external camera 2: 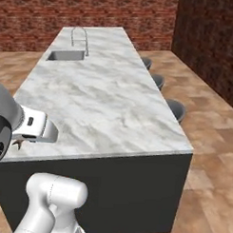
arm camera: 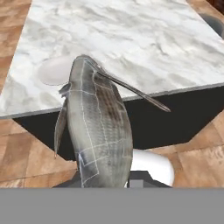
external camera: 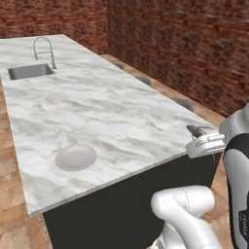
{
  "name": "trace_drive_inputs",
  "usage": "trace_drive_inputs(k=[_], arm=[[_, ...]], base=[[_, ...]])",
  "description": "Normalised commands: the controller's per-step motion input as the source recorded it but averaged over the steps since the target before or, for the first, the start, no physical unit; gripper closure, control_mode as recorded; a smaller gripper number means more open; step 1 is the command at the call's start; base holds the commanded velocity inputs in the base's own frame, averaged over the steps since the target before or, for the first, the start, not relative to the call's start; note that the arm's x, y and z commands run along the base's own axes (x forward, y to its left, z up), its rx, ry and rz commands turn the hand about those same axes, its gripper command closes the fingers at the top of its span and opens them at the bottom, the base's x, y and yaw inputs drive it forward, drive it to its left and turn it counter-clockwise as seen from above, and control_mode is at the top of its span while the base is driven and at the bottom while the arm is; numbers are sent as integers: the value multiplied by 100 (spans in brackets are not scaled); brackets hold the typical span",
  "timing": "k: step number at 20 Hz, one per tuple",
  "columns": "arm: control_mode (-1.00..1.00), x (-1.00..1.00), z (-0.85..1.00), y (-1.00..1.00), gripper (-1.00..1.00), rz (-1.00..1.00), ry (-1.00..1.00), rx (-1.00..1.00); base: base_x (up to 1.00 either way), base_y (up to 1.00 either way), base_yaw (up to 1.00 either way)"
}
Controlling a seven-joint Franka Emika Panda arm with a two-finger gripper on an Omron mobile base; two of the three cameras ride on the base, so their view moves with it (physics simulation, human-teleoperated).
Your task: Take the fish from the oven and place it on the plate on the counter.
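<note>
in the left base view, the long white-grey veined marble counter (external camera: 97, 112) ran away to the far left, where a steel sink (external camera: 31, 71) and a curved tap (external camera: 44, 49) sat. the round, flat, pale grey-white plate (external camera: 76, 157) lay near the counter's near edge, toward its left end. the white two-finger gripper (external camera: 200, 136) hung at the right, just off the counter's near right corner, with the tip of the slim dark grey fish (external camera: 196, 130) poking out of it.

in the right base view, the gripper (external camera 2: 20, 142) sat low at the left, by the counter's (external camera 2: 109, 104) near edge, a dark sliver of the fish (external camera 2: 18, 143) showing under the white hand.

in the hand view, the fish (arm camera: 98, 127) stood up from between the fingers, clamped at its lower end (the jaws were narrowly closed on it), with the plate (arm camera: 54, 70) partly hidden behind its head.

the carry step seemed in hand: the fish was out of the oven and held off the counter's edge, well apart from the plate. the next move probably called for swinging left over the plate, lowering, then letting go.
</note>
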Motion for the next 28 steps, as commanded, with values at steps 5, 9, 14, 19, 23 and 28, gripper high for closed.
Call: trace_drive_inputs(k=[5,9,14,19,23,28], arm=[[100,0,0,0,100,0,0,0],[100,0,0,0,100,0,0,0],[100,0,0,0,100,0,0,0],[100,0,0,0,100,0,0,0],[100,0,0,0,100,0,0,0],[100,0,0,0,100,0,0,0]], base=[[73,4,65],[75,10,52],[35,4,20],[0,0,0],[0,0,0],[0,8,1]])
